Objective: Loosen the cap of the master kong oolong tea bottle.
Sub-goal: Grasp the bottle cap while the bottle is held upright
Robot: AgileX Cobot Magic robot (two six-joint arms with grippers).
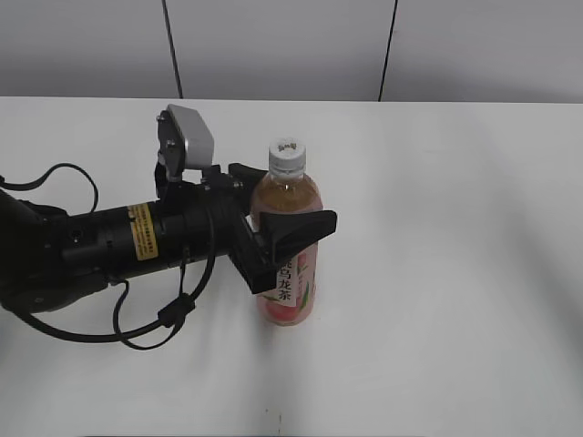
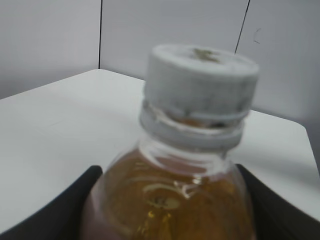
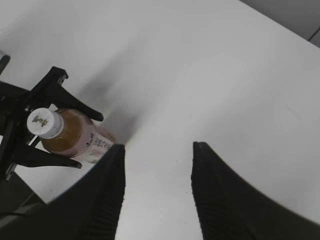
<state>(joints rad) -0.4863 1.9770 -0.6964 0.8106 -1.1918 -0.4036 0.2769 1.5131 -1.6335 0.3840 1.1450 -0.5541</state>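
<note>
I see my left end effector (image 1: pixel 293 211) clamped around the upright bottle (image 1: pixel 287 264) below its cap (image 1: pixel 287 156); my right end effector (image 3: pixel 157 190) hangs open above the bench (image 1: pixel 455 273), well apart.

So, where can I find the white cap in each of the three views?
Exterior view: the cap is just left of centre, on top of the bottle.
Left wrist view: it fills the upper middle, seen close from the side.
Right wrist view: it is small, at the left edge, seen from above.
Shared landmark: the black jaws of the left gripper around the bottle.
</note>
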